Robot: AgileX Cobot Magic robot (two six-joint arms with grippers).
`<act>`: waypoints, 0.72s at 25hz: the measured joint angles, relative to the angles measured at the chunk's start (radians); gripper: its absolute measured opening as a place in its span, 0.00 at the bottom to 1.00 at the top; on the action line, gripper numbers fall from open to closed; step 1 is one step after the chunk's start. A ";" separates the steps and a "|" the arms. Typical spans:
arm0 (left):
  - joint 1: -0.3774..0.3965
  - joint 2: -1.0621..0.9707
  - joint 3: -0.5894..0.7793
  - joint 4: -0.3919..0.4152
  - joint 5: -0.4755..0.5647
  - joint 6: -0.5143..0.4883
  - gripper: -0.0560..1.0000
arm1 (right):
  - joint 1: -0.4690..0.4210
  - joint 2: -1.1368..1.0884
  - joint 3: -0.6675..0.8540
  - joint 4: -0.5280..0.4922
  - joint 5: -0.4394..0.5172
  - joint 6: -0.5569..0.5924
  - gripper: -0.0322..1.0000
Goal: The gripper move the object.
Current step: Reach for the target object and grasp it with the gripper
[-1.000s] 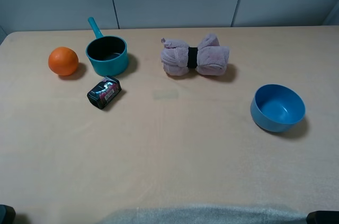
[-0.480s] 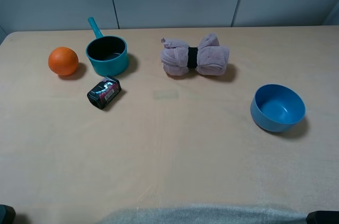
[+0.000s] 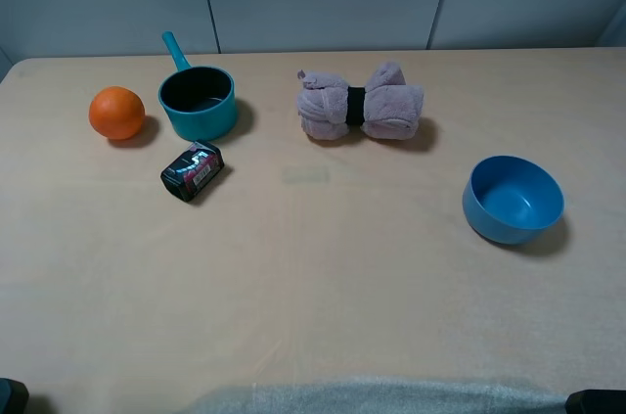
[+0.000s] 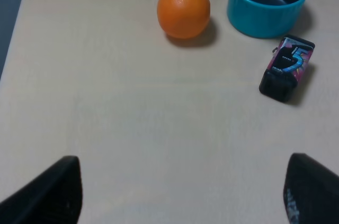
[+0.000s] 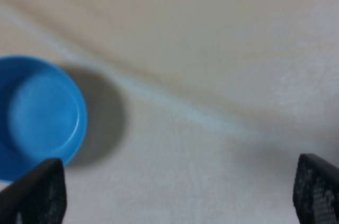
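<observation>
The bowl [image 3: 513, 199] is smooth plastic with a soft sheen; the worktop [image 3: 323, 277] looks matt, perhaps laminate. Near the saucepan [image 3: 198, 104], glossy teal outside, lie a fluffy cloth roll [image 3: 361, 103], a dimpled orange [image 3: 116, 113] and a shiny printed packet [image 3: 193, 170].

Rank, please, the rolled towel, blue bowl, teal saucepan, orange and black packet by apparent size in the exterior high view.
1. rolled towel and blue bowl, too alike to split
2. teal saucepan
3. orange and black packet, roughly equal

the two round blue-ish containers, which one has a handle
The teal saucepan, back left beside the orange: a straight handle juts from its rim and its inside is dark. The medium-blue bowl on the right has none.
</observation>
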 joint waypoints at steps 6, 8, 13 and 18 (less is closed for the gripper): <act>0.000 0.000 0.000 0.000 0.000 0.000 0.84 | 0.000 0.095 0.000 0.015 -0.009 -0.008 0.66; 0.000 0.000 0.000 0.000 0.000 0.000 0.84 | 0.000 0.102 0.000 0.032 -0.030 -0.011 0.66; 0.000 0.000 0.000 0.000 0.000 0.000 0.84 | 0.000 0.104 0.000 0.106 -0.093 -0.031 0.66; 0.000 0.000 0.000 0.000 0.000 0.000 0.84 | 0.000 0.158 -0.029 0.150 -0.101 -0.063 0.66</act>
